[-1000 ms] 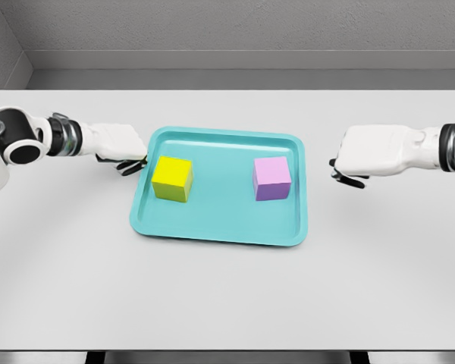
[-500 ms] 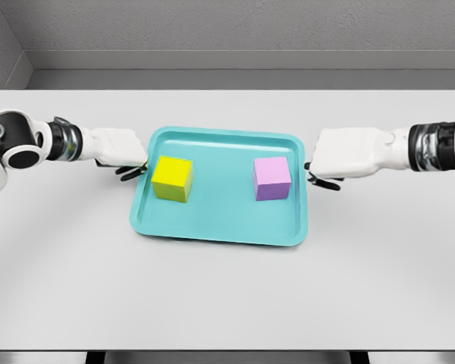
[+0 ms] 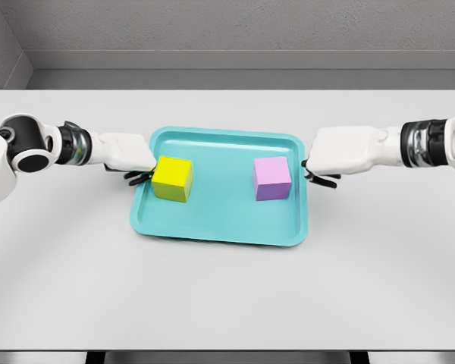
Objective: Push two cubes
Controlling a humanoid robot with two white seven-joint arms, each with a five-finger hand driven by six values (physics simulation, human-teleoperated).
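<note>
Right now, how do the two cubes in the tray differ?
The yellow cube sits at the tray's left side, the purple cube toward its right. The left hand is right against the yellow one; the right hand is apart from the purple one, outside the rim. Both look alike in size and rest flat.

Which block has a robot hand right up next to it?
The yellow cube. The left hand is at its side, while the right hand is apart from the purple cube, at the tray's edge.

Teal tray on a white table, grey wall behind.
</note>
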